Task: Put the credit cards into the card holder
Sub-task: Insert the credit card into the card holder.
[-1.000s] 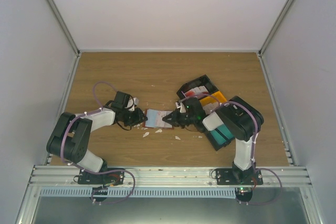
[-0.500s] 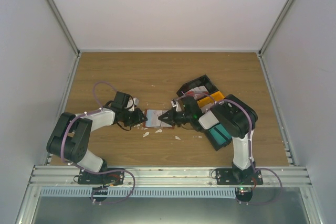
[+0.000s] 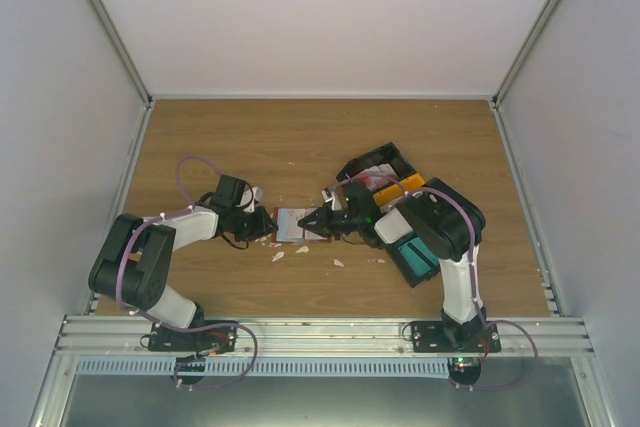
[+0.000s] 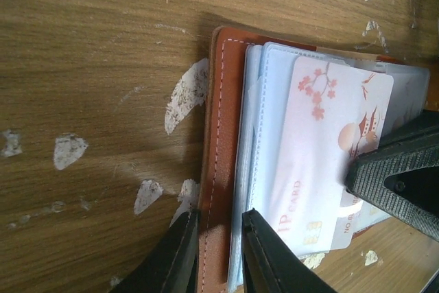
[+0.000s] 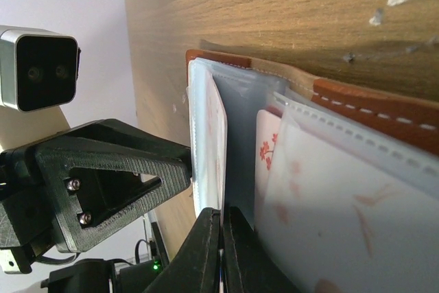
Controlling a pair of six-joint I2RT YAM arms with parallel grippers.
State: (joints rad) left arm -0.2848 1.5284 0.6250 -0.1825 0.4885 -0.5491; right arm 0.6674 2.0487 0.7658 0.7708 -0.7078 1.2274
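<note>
Left fingers (image 4: 178, 259) stand close together astride one edge of the card holder (image 4: 218, 135). One is on the reddish-brown leather outside and the other is against the pale blue sleeves (image 4: 255, 135) inside, closing on that edge but not yet clamping it. Right fingers (image 5: 206, 259) are pressed almost fully together with only a hairline between them. Their tips lie at the far edge of a pink card (image 4: 322, 162), but whether they pinch it cannot be told. That card, printed with red blossoms, lies flat over the holder's pale inner face, and whether it sits in a slot is unclear. From above, the holder lies open on the wooden counter (image 3: 250, 137) between the two arms, with the fingers meeting it from either side. Small white scraps (image 3: 278, 255) lie near it, toward the arm bases. Beside the right arm are black and yellow bins (image 3: 392, 155), one holding red-and-white cards, another teal ones.
</note>
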